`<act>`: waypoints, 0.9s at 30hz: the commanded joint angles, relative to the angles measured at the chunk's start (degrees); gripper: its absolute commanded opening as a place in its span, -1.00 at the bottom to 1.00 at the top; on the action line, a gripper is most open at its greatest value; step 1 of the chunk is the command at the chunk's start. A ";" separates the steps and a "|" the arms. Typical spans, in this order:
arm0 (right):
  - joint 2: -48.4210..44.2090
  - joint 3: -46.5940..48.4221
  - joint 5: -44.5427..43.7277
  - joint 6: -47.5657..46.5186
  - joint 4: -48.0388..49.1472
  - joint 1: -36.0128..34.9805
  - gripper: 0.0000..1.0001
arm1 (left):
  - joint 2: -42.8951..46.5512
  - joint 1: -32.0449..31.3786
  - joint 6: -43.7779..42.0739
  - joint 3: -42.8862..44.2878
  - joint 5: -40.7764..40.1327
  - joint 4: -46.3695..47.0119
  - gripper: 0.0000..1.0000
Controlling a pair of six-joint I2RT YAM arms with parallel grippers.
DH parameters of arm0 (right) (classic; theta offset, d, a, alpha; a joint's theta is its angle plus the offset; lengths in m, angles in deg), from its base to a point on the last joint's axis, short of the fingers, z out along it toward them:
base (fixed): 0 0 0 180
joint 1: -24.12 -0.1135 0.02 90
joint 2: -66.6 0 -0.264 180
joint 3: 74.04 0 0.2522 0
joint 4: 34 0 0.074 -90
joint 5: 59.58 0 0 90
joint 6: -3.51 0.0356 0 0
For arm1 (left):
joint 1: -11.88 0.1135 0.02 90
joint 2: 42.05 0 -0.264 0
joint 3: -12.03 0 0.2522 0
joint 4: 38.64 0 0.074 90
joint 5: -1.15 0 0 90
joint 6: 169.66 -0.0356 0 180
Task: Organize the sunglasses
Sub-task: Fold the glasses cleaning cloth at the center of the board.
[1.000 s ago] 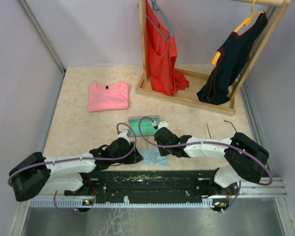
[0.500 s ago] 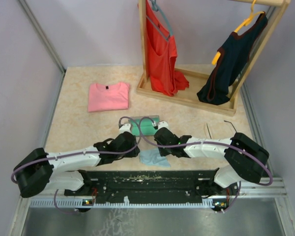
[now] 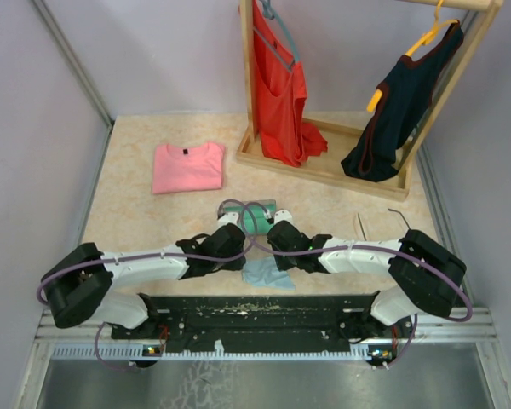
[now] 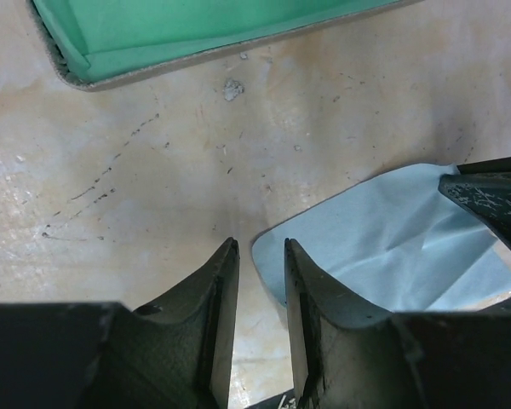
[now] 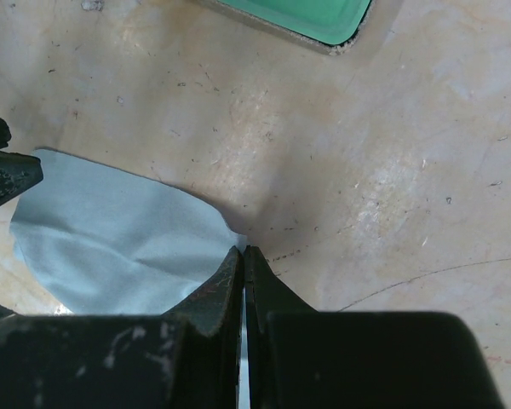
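Sunglasses (image 3: 398, 215), thin dark wire; left jaws slightly apart, right jaws tight on blue cloth (image 5: 111, 239).

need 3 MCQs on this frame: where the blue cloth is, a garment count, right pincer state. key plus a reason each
1. Where is the blue cloth? A) on the pink shirt B) on the table, nearer the arm bases than the open case C) over the sunglasses
2. How many garments hang on the wooden rack? A) one B) two C) four
3. The right pincer is: A) wide open B) shut on the sunglasses C) shut at the cloth's edge
Key: 1 B, it lies on the case's near side. 2 B, a red top and a dark top. 3 C, fingers meet beside the cloth.
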 commanded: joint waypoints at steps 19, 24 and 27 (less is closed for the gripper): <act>-1.82 -0.61 -0.57 0.72 2.40 -0.18 -1.00 | -8.96 -6.74 0.79 9.21 -7.21 -12.11 -0.22; -2.06 -0.78 -0.32 0.67 2.71 -0.18 -1.00 | -11.12 -9.01 3.47 10.86 -11.00 -17.63 -0.22; -2.01 -0.78 -0.14 0.61 2.85 -0.18 -1.00 | -12.34 -9.59 4.11 11.03 -11.71 -18.70 -0.22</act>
